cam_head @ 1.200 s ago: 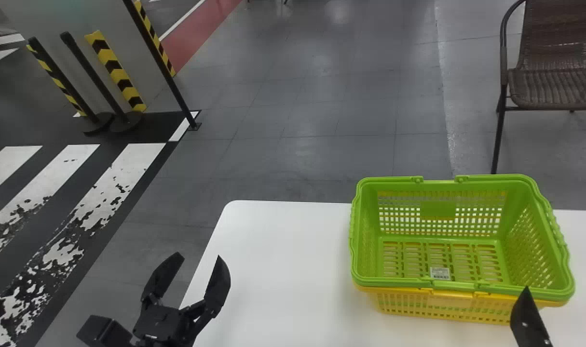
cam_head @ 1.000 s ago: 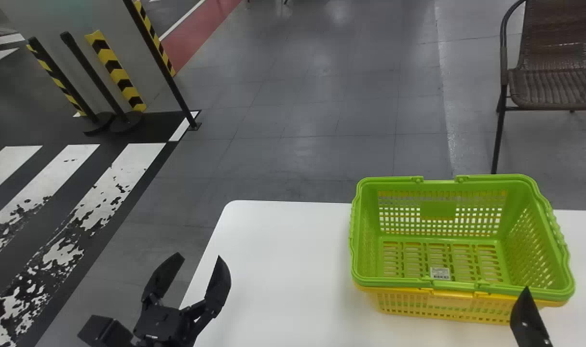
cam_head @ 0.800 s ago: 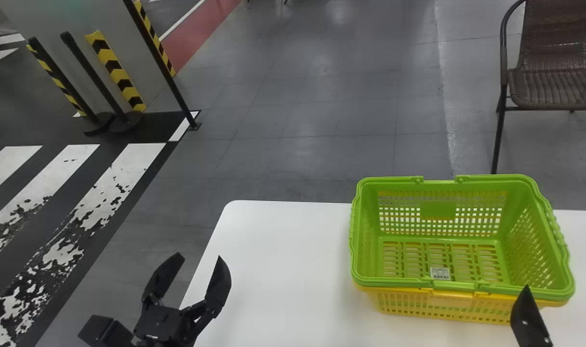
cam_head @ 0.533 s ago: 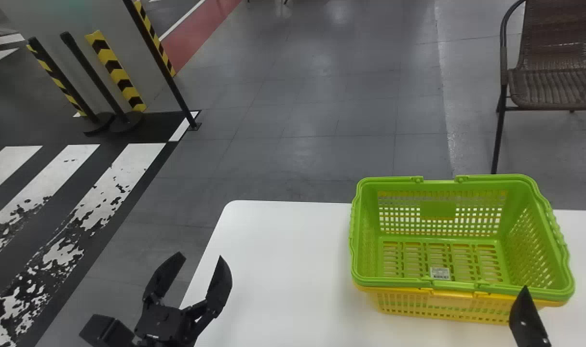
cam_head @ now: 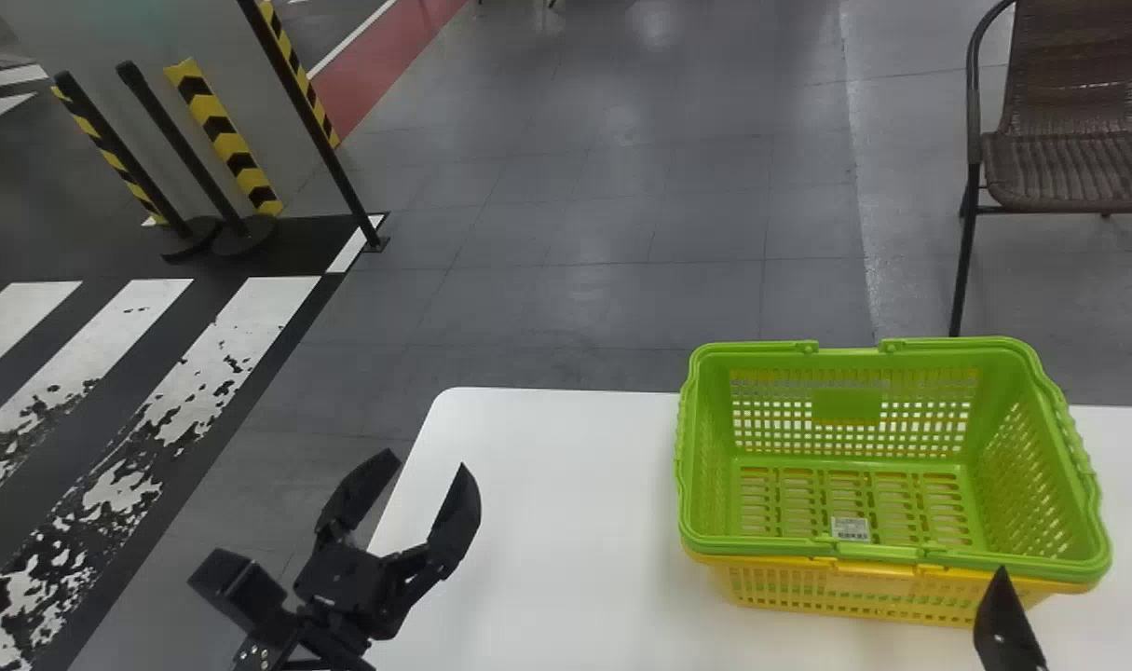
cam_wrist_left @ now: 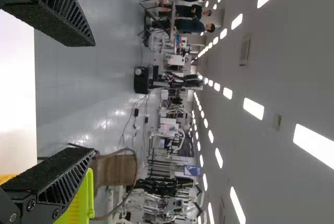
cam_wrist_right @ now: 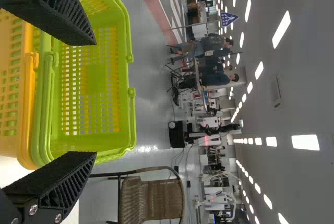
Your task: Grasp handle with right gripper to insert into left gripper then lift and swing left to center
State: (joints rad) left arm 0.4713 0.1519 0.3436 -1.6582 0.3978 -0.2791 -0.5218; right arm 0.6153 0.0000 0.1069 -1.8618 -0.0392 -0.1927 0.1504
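The left end effector [cam_head: 426, 462] hangs over the left edge of the worktop [cam_head: 547, 494], well apart from the baskets, its fingers spread wide with nothing between them. Right of centre on the worktop sits the green basket [cam_head: 848, 407], upright and nested in a yellow basket [cam_head: 864, 596]. Its mouth faces up and its long axis runs left to right, roughly along the far edge. The green handle [cam_wrist_right: 47, 98] seems folded down along the near rim. The basket should prove light and fairly stiff, though the thin handle may flex and slide on its smooth plastic, so the middle of that bar looks the best hold; the yellow one might cling and come up too. Farthest right, the right end effector [cam_head: 1077, 571] waits by the near right corner, wide apart and empty.
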